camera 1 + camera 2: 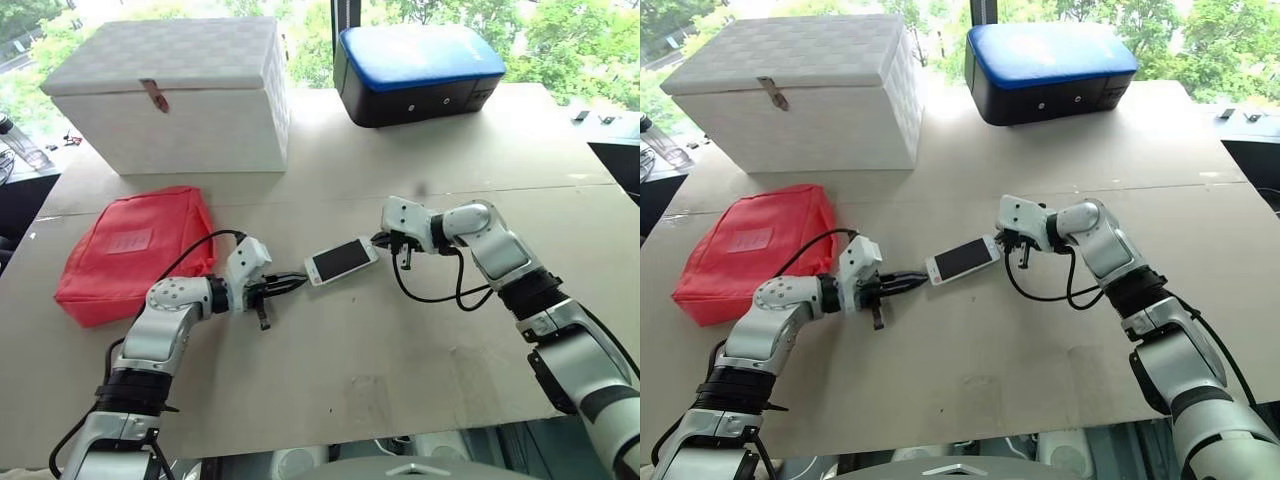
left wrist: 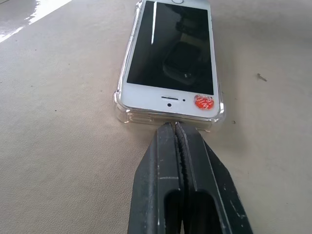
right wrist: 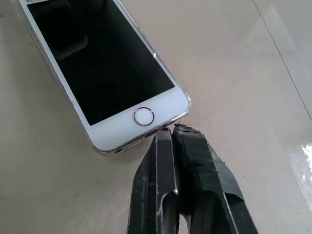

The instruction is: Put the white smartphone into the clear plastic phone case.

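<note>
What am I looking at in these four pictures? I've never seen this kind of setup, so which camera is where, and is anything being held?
This is a two-armed humanoid robot at a table. The two wide pictures come from a stereo camera on its head, looking down over both arms. The two close-ups come from cameras on its wrists, looking along each pair of black fingers.

In the middle lies the white smartphone, screen up, seated in the clear plastic phone case, whose rim shows around its end. The left gripper and right gripper are both shut, each tip pressed at one short end of the phone; neither clamps it.

To the left is a red pouch, and further back are a white box and a blue-topped black box.
</note>
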